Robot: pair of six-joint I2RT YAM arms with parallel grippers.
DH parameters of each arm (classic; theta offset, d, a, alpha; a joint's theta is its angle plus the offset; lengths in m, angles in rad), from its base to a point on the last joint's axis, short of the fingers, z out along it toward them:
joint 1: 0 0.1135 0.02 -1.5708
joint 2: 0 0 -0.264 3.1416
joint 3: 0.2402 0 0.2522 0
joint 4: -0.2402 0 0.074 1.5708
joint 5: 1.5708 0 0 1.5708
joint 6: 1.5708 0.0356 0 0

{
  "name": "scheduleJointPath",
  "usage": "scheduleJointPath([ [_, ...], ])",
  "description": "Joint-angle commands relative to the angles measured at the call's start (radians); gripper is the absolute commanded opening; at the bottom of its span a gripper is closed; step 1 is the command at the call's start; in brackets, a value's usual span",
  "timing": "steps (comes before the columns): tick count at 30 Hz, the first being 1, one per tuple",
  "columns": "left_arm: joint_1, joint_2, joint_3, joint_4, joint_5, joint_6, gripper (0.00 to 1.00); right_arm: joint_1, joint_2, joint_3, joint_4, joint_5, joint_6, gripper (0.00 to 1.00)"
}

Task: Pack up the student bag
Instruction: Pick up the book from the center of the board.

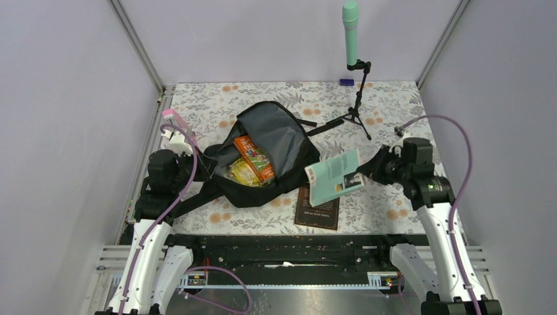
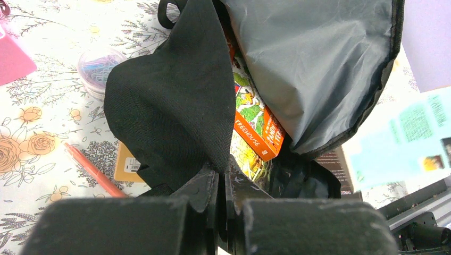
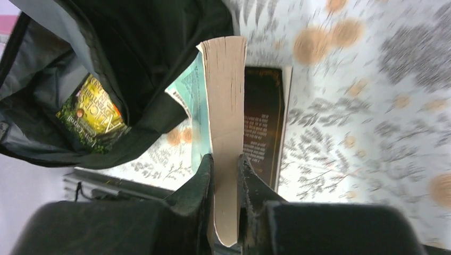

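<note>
The student bag (image 1: 289, 154) lies open on the floral table, showing its grey lining (image 2: 314, 64). Inside it are an orange book (image 1: 253, 156) and a yellow book (image 1: 240, 174). My left gripper (image 2: 223, 178) is shut on the bag's black front flap (image 2: 170, 101) and holds it up at the bag's left side. To the right of the bag, my right gripper (image 3: 226, 162) is shut on a teal book (image 1: 332, 177), clamped at its page edge (image 3: 226, 106) and held above the table. A dark brown book (image 1: 318, 207) lies flat under it.
A green microphone (image 1: 351, 29) on a black tripod (image 1: 358, 111) stands at the back. Left of the bag lie a red pen (image 2: 93, 170), a tub of paper clips (image 2: 98, 66), a tan notebook (image 2: 127, 164) and a pink item (image 2: 13, 58).
</note>
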Motion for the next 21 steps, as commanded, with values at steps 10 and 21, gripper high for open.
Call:
scheduleJointPath([
  [10, -0.001, -0.035, 0.016, 0.168, 0.049, -0.022, 0.0, 0.217, 0.108, 0.302, -0.138, 0.371, -0.294, 0.0],
  [21, -0.001, -0.043, 0.012, 0.176, 0.057, -0.024, 0.0, 0.523, 0.247, 0.311, -0.127, 0.674, -0.317, 0.0],
])
